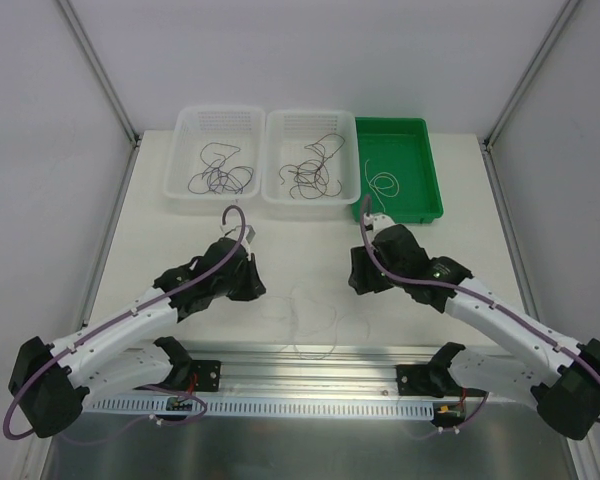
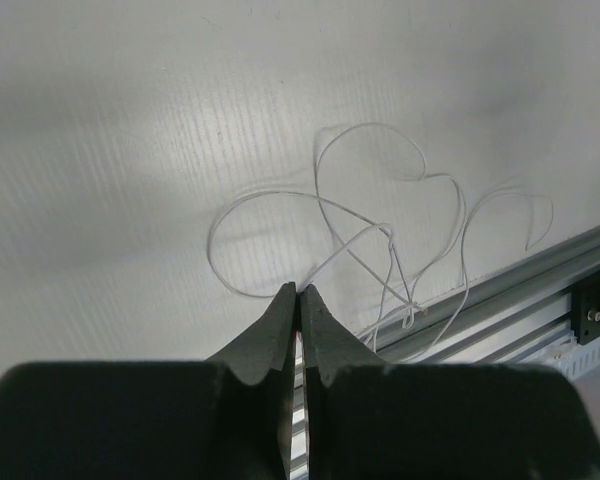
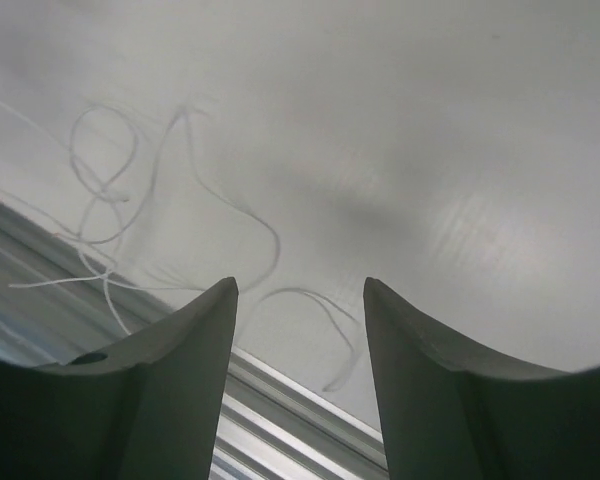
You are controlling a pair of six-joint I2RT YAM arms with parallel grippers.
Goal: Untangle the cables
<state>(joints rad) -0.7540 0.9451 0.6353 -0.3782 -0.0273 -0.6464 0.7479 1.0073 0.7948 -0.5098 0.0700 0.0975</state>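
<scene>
Overhead, a table (image 1: 180, 230) with a rail (image 1: 310, 375) along its near edge.
Far from the rail, two baskets (image 1: 220, 112) hold dark cables (image 1: 220, 178) and a green tray (image 1: 430, 170) one white strand (image 1: 383, 184). Just beyond the rail the left gripper (image 2: 298, 292) has fingers pressed together, a white cable pinched between them; the right gripper (image 3: 300, 290) is spread and empty. Between them tangled white cables (image 1: 312, 318) lie on the table, overlapping the rail's edge.

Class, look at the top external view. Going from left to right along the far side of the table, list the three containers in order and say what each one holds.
left white basket holding a dark cable bundle → middle white basket holding a second dark bundle → green tray holding a white cable
</scene>
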